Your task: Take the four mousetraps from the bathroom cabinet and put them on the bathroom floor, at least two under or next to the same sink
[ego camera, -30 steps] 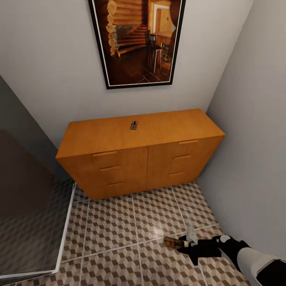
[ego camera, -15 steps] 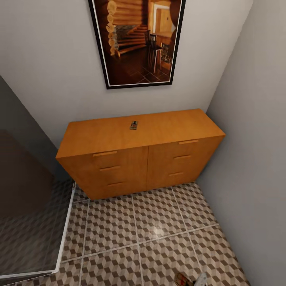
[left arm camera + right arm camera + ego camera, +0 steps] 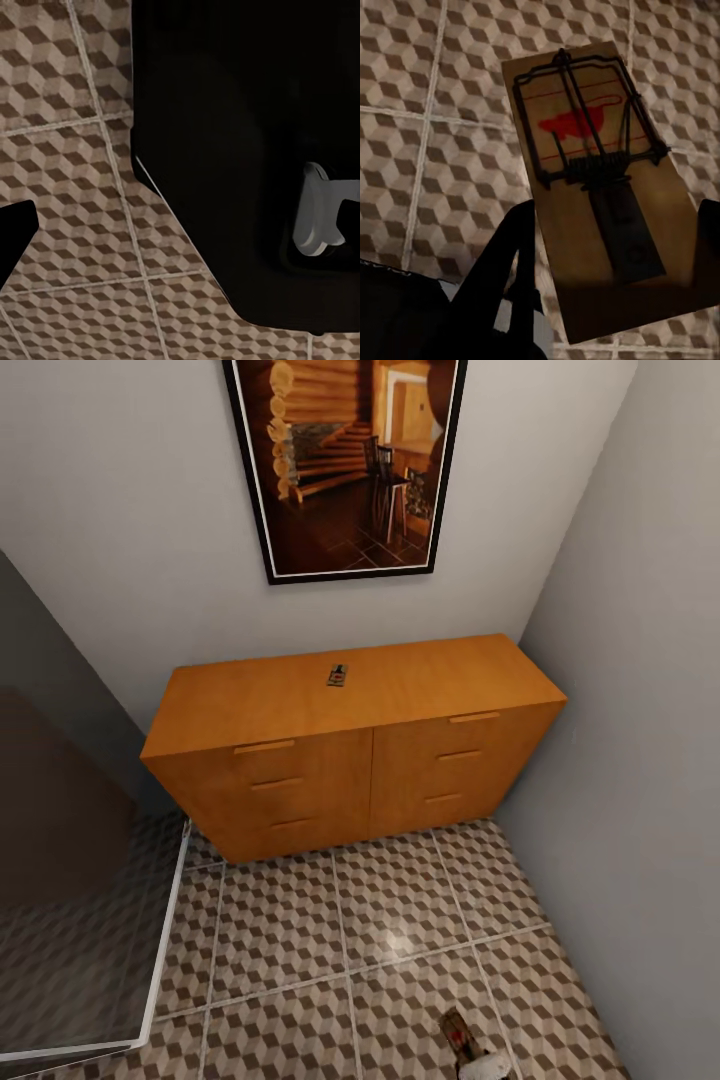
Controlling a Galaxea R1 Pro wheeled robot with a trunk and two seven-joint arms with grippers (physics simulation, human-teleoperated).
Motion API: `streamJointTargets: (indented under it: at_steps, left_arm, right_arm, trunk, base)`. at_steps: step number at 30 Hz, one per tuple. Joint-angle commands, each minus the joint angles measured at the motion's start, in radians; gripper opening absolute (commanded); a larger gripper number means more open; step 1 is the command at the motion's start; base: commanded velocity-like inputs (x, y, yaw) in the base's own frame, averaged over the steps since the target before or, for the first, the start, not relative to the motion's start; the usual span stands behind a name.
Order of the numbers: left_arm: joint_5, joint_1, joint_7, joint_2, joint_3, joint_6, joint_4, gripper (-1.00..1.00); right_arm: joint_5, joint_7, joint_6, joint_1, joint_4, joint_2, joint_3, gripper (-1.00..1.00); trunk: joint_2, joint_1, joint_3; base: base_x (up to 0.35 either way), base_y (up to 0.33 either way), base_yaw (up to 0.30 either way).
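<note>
One mousetrap (image 3: pixel 337 675) lies flat on top of the orange-brown cabinet (image 3: pixel 300 780), near the middle of its back edge. A second mousetrap (image 3: pixel 585 172) is clamped at one end by my right gripper (image 3: pixel 615 244), shut on it high above the bathroom floor (image 3: pixel 405 75). In the head view this held mousetrap (image 3: pixel 458 1030) sticks up at the lower edge, over the bathroom floor (image 3: pixel 300 920), with a bit of the right gripper (image 3: pixel 478 1060) behind it. One dark fingertip (image 3: pixel 15 232) of my left gripper shows far to the side over the tiles, holding nothing.
The cabinet fills a corner under a framed picture (image 3: pixel 345 460). A grey wall (image 3: pixel 640 760) runs close along the right. A glass panel with a white frame (image 3: pixel 160 960) stands at the left. My own dark body (image 3: pixel 247 150) hangs beside the left gripper.
My right arm has pulled back toward the lower edge of the head view with the mousetrap in it. The cabinet and the trap on it have not moved.
</note>
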State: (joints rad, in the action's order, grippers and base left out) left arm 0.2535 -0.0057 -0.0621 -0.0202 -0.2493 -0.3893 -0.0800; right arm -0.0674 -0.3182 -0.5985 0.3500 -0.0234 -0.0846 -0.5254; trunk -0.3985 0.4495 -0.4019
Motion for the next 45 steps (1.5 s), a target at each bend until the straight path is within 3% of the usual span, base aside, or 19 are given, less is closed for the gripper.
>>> streamJointTargets:
  at_steps: [1, 5, 7, 9, 13, 23, 25, 26, 28, 35, 41, 45]
  left_arm:
    - [0.006, 0.0, -0.005, 0.0, -0.009, -0.003, -0.007, 1.0]
    - [0.006, -0.001, -0.006, -0.001, -0.008, -0.002, -0.048, 1.0]
    - [0.006, -0.001, -0.007, -0.001, -0.008, -0.001, -0.066, 1.0]
    - [0.006, -0.001, -0.009, -0.001, -0.008, -0.002, -0.071, 1.0]
    - [0.006, -0.002, -0.026, -0.001, -0.008, -0.002, -0.084, 1.0]
    - [0.006, -0.002, -0.145, -0.009, -0.008, 0.035, -0.215, 1.0]
    - [0.006, -0.002, -0.152, -0.01, -0.008, 0.076, -0.254, 1.0]
    - [0.006, -0.003, -0.156, -0.01, -0.007, 0.151, -0.331, 1.0]
    - [0.006, -0.002, -0.157, -0.01, -0.007, 0.21, -0.401, 1.0]
    - [0.004, -0.003, -0.159, -0.017, -0.008, 0.393, -0.651, 1.0]
    - [0.004, -0.003, -0.159, -0.021, -0.007, 0.639, -0.934, 1.0]
    - [0.004, -0.004, -0.16, -0.022, -0.007, 0.722, -1.068, 1.0]
  right_arm:
    - [-0.017, -0.055, -0.02, 0.0, 0.0, -0.006, -0.006, -1.0]
    - [-0.088, -0.185, -0.054, 0.0, -0.002, -0.01, 0.027, -1.0]
    - [-0.173, -0.228, -0.11, 0.0, -0.004, -0.007, 0.06, -1.0]
    - [-0.226, -0.241, -0.161, 0.0, -0.005, -0.001, 0.072, -1.0]
    - [-0.255, -0.246, -0.193, 0.0, -0.005, -0.002, 0.075, -1.0]
    - [-0.26, -0.198, -0.21, 0.0, -0.005, -0.003, 0.074, -1.0]
    - [-0.262, -0.17, -0.211, 0.0, -0.004, -0.002, 0.074, -1.0]
    - [-0.262, -0.139, -0.21, 0.0, -0.001, -0.001, 0.075, -1.0]
    - [-0.262, -0.126, -0.21, 0.0, 0.0, 0.002, 0.075, -1.0]
    - [-0.262, -0.112, -0.21, 0.0, 0.001, 0.007, 0.076, -1.0]
    - [-0.262, -0.11, -0.21, 0.0, 0.001, 0.007, 0.076, -1.0]
    - [-0.262, -0.11, -0.209, 0.0, 0.002, 0.008, 0.076, -1.0]
  trunk:
    - [-0.002, 0.0, -0.001]
    - [-0.002, 0.0, -0.001]
    - [-0.002, 0.0, -0.001]
    - [-0.002, 0.0, -0.001]
    - [-0.002, 0.0, -0.001]
    - [-0.002, 0.0, -0.001]
    - [-0.002, 0.0, -0.001]
    - [-0.002, 0.0, -0.001]
    - [-0.002, 0.0, -0.001]
    - [-0.002, 0.0, -0.001]
    - [-0.002, 0.0, -0.001]
    - [-0.002, 0.0, -0.001]
  base:
    - [0.0, 0.0, 0.0]
    - [0.0, 0.0, 0.0]
    - [0.0, 0.0, 0.0]
    - [0.0, 0.0, 0.0]
    - [0.0, 0.0, 0.0]
    - [0.0, 0.0, 0.0]
    - [0.0, 0.0, 0.0]
    - [0.0, 0.0, 0.0]
    - [0.0, 0.0, 0.0]
    - [0.0, 0.0, 0.0]
    - [0.0, 0.0, 0.0]
    - [0.0, 0.0, 0.0]
